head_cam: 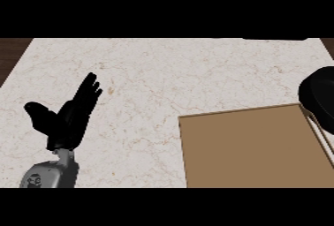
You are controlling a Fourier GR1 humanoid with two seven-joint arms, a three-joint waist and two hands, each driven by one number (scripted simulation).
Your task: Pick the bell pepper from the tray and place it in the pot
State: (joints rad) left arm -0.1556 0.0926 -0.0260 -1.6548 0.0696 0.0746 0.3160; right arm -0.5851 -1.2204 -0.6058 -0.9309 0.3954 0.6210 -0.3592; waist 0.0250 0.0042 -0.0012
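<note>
Nearest, at the lower left of the head view, a grey forearm (51, 173) came up from the lower edge over the pale marbled tabletop (163, 70). It carried the left hand (65, 117), black, with its fingers (88, 90) straight and pointing up and away toward the far side, and its thumb (36, 112) spread out to the left. The hand was fully open and had hold of nothing; it stood at rest above bare tabletop, well apart from everything else.

To the right, starting at the near edge and reaching toward the middle of the scene, lay the tray (254, 150), a flat brown rectangle with a thin lighter rim, slightly turned so that its far edge rose toward the right. Its visible surface was plain brown; no bell pepper could be seen on it or anywhere else in the view, so where the pepper was could not be told.

Just beyond the tray's far right corner, cut off by the right edge, sat a dark rounded shape (320, 99), probably the pot, touching or overlapping the tray's corner. Pale, thin lines (321, 132) ran along the tray's right side below it.

Farther off, the tabletop ended against dark wood at its left and right edges.

The right hand did not show.
</note>
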